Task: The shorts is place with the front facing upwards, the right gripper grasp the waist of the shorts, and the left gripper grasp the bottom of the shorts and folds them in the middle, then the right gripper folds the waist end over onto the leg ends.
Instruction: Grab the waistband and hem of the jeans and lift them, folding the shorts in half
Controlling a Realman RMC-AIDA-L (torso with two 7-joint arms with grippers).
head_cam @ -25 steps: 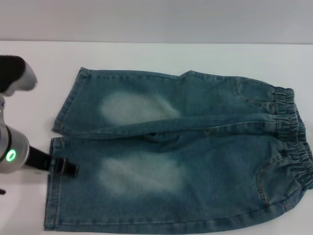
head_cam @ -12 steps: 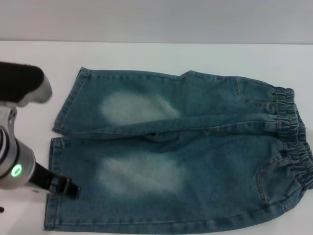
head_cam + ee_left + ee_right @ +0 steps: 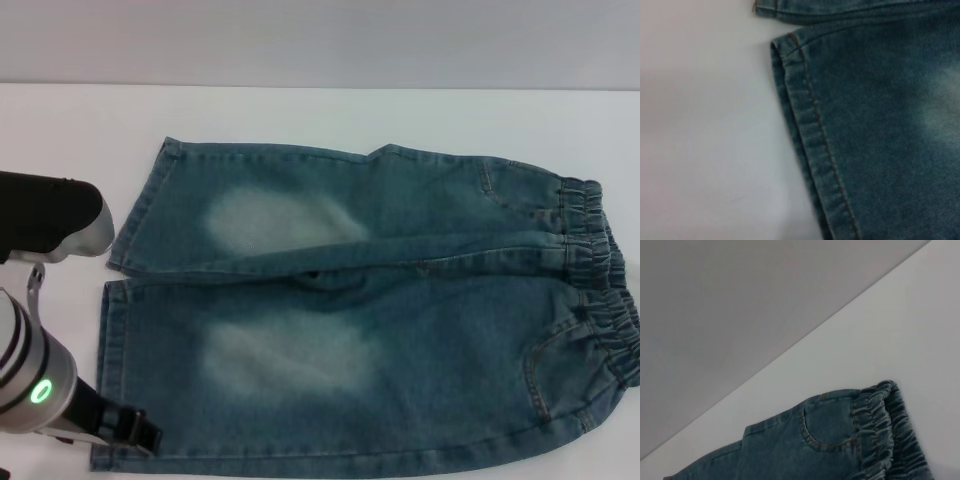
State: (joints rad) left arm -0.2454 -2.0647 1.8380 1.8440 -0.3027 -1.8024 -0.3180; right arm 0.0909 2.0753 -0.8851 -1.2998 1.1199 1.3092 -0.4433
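Low, left tool (image 3: 140, 432) at shorts (image 3: 400, 300) hem (image 3: 812, 145), opening unclear

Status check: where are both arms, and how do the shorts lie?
Left gripper at the near leg hem, nothing grasped yet. Right gripper out of head view. Shorts flat, front up, unfolded, waistband on the right. Nothing in the way.

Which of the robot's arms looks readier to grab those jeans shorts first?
The left. Its pincer hangs right at the hem of the near leg of the shorts, on the robot's left. The right arm is not in the head view, so it seems farther off.
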